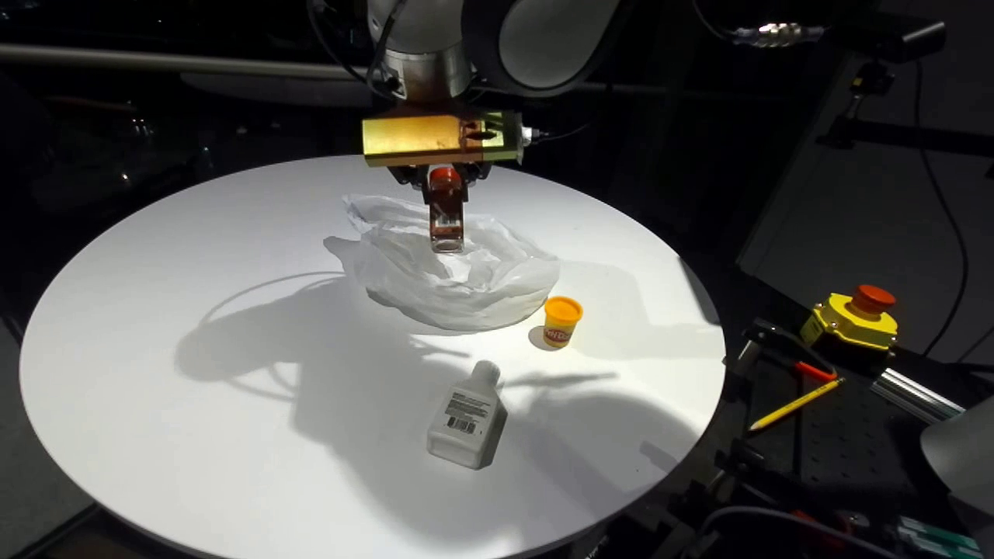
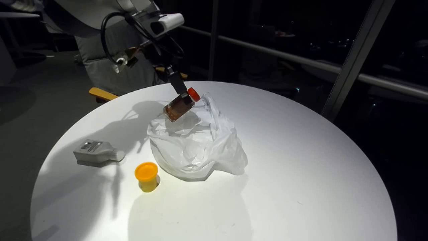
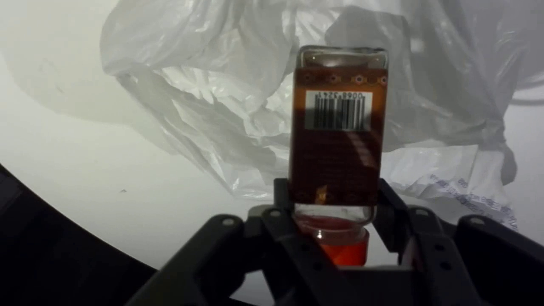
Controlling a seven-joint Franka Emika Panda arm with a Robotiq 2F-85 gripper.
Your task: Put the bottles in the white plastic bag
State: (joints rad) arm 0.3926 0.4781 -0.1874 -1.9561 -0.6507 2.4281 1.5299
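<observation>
Two bottles, both capped: red-capped bottle [image 2: 179, 107], white bottle [image 1: 466, 423]. The gripper [image 3: 333, 193] is closed to the width of the red-capped bottle, holding it near the cap end, tilted base-down, above the bag [image 2: 230, 147]. Label [image 3: 339, 140] covers most of the face toward the wrist view; contents unclear. Bag crumpled on the table [image 1: 140, 310], mouth open, inside partly hidden by folds. White bottle outside the bag, lying flat. Tub [image 2: 147, 184] upright, lid on, just beside the bag.
</observation>
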